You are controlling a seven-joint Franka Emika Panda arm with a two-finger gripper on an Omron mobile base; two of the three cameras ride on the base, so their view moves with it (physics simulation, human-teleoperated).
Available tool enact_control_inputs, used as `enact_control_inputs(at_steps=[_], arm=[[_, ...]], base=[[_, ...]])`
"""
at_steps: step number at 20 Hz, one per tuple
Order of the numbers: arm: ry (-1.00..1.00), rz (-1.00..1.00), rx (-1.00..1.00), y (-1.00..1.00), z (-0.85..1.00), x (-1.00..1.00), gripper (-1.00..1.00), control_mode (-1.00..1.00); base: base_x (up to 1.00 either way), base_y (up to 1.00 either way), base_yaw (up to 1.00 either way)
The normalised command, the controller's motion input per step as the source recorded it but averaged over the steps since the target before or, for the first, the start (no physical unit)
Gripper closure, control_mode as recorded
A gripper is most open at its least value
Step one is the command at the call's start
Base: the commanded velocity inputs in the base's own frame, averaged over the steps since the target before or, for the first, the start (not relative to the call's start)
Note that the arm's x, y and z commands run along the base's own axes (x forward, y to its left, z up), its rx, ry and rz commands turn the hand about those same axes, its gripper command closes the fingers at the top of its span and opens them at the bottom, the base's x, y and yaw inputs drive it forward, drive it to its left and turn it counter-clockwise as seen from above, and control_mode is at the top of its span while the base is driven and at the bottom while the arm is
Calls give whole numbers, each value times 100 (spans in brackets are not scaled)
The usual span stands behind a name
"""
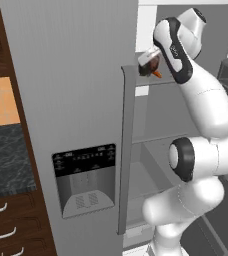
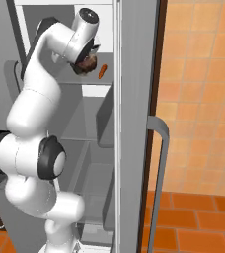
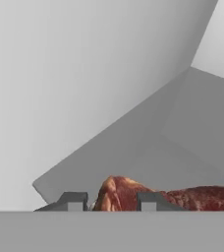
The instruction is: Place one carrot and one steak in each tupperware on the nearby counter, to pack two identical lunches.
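While the fridge (image 1: pixel 76 125) stands open, a brown marbled steak (image 3: pixel 133 196) lies on an upper fridge shelf (image 2: pixel 92 84), and the gripper (image 3: pixel 111 202) sits over it with its fingers (image 3: pixel 73 201) closed against the meat from both sides. A carrot (image 2: pixel 102 71) lies on the same shelf, just beside the steak. The step in hand looks like picking up the first steak. Next, the arm would need to lift it clear of the shelf and carry it towards the counter (image 1: pixel 6 160) left of the fridge.
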Motion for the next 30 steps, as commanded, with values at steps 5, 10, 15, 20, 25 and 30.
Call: enact_control_inputs(at_steps=[5,10,15,20,25,30], arm=[[-13,-7,0,-6,2,-100,100,-100],[-2,-13,0,0,0,-100,100,-100],[8,-14,0,0,-10,-100,100,-100],[11,-11,0,0,-20,-100,100,-100],[6,-7,3,0,-20,-94,100,-100],[1,-4,2,0,-8,-58,100,100]], base=[[0,0,0],[0,0,0],[0,0,0],[0,0,0],[0,0,0],[-40,3,-2]])
